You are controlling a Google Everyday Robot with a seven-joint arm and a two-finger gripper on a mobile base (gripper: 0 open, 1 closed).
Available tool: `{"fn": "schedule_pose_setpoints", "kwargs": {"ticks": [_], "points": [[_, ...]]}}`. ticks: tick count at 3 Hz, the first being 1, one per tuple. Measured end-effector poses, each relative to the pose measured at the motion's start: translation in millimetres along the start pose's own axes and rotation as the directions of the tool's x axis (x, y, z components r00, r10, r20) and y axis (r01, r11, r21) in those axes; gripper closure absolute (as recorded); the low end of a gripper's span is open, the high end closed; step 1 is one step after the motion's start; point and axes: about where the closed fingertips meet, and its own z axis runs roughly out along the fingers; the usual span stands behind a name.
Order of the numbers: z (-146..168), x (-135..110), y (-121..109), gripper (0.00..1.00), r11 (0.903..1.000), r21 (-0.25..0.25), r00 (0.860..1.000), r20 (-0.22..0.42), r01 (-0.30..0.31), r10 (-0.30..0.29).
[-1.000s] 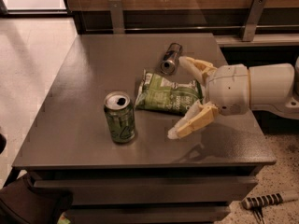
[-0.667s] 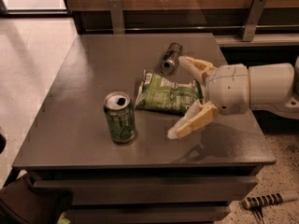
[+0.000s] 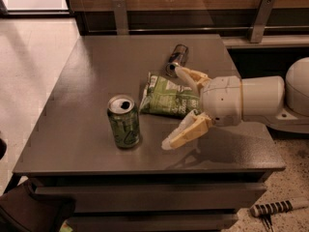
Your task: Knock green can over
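Note:
The green can [image 3: 124, 122] stands upright on the grey table [image 3: 87, 76], near its front edge, left of centre. My gripper [image 3: 174, 108] reaches in from the right, above the table, with its two cream fingers spread wide apart and nothing between them. The near fingertip [image 3: 169, 142] is a short way right of the can and does not touch it. The far finger [image 3: 186, 76] lies over the snack bag's far edge.
A flat green-and-white snack bag [image 3: 166, 96] lies right of the can, partly under my gripper. A slim silver-and-dark can [image 3: 176, 59] lies on its side behind it. A wooden wall with metal brackets runs along the back. A striped tool [image 3: 275, 208] lies on the floor at right.
My gripper has edged slightly to the left toward the green can. The can, the bag and the lying can have not moved.

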Motion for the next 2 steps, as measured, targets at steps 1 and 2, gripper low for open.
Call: {"fn": "schedule_pose_setpoints", "kwargs": {"ticks": [1, 2], "points": [[23, 10, 12, 0.0, 0.9995, -0.019, 1.0, 0.014, -0.024, 0.024], [53, 15, 26, 0.0, 0.9957, -0.074, 0.997, 0.044, -0.056, 0.06]]}}
